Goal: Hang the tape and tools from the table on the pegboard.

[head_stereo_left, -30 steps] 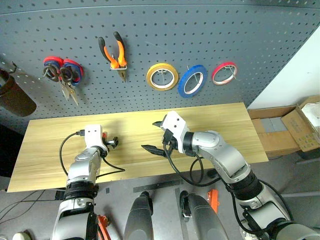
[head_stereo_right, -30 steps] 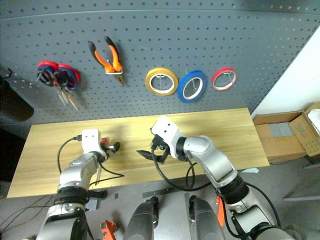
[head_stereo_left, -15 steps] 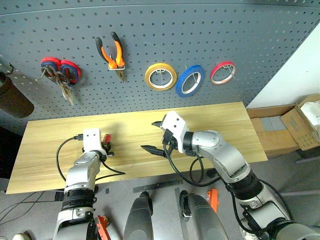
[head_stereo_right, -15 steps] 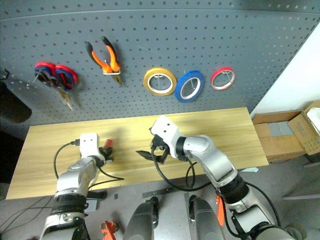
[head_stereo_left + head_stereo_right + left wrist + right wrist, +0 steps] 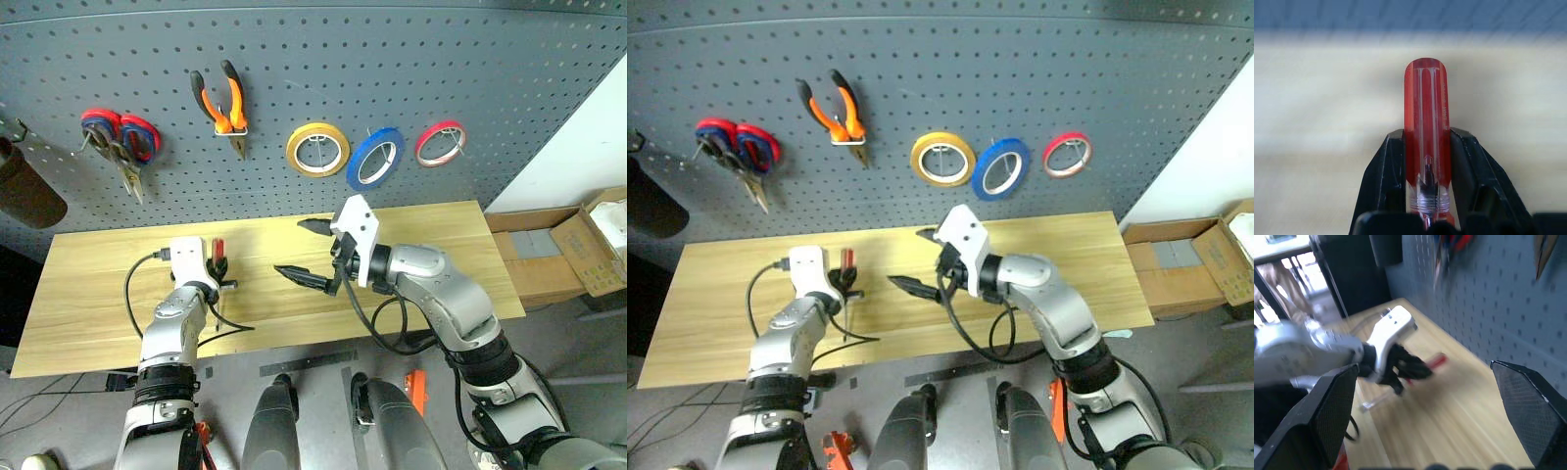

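My left gripper [image 5: 218,266] is shut on the red handle of the screwdriver [image 5: 1426,112], which it holds just above the table [image 5: 431,235] with the handle pointing toward the pegboard [image 5: 490,59]. The screwdriver's red handle [image 5: 217,249] sticks out past the fingers. My right gripper [image 5: 306,252] hovers open over the table's middle, pointing toward the left gripper, with nothing between its fingers. The blue tape [image 5: 377,159] and the orange-and-black pliers [image 5: 227,106] hang on pegboard hooks.
A yellow roll [image 5: 317,149] and a red roll [image 5: 439,143] hang beside the blue tape. Red-and-blue-handled scissors [image 5: 120,142] hang at the far left. A dark brown object [image 5: 24,191] hangs left of the table. Cardboard boxes [image 5: 578,250] stand on the floor at the right.
My left gripper closed on the screwdriver and lifted it off the table, toward the pegboard. My right gripper rose a little and stays open.
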